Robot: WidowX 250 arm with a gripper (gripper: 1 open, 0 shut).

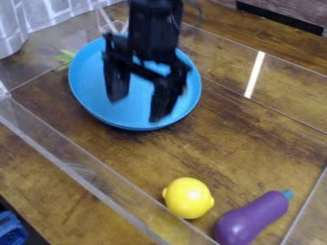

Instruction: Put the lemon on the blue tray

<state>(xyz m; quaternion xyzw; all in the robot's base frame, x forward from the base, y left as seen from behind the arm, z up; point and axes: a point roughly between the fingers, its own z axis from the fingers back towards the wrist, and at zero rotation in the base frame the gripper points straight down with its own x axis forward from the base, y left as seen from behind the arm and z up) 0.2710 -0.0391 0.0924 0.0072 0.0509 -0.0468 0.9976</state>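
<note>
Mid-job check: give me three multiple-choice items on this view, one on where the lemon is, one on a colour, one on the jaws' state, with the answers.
1. Where does the lemon lie?
A. on the blue tray
B. on the wooden table, beside the eggplant
C. between the jaws

2. What colour is the toy next to the lemon?
A. purple
B. green
C. red

3. How do the jaws of the gripper stand?
A. shut on the lemon
B. shut on nothing
C. open, holding nothing

Answers:
1. B: the lemon sits on the wood near the bottom of the view, far from the tray.
2. A: the eggplant's body is purple.
3. C: the two dark fingers stand apart in front of the tray, with nothing between them.
</note>
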